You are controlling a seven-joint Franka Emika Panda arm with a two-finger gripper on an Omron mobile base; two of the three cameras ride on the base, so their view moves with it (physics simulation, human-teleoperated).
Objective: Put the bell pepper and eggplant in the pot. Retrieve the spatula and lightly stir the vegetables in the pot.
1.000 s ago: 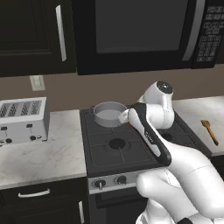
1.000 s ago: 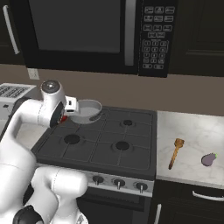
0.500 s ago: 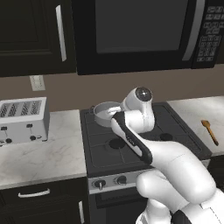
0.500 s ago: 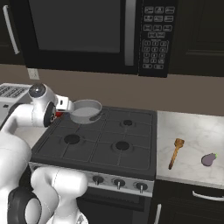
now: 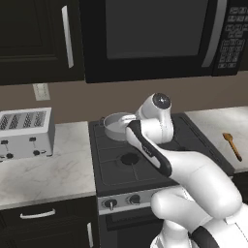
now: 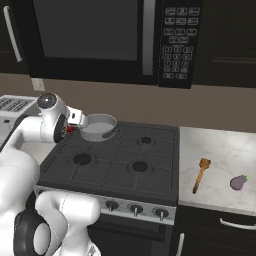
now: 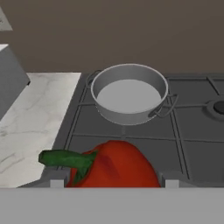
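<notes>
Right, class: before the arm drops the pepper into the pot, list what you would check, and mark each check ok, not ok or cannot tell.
1. Pepper sits between the jaws: ok, in the hand view it lies between both finger tips.
2. Pot is empty: ok.
3. Pepper is above the pot: not ok; the hand view puts the pot farther ahead.
4. Pot stands upright on the stove: ok.
5. Eggplant and spatula wait on the right counter: ok.
6. Grip is firm: cannot tell.
</notes>
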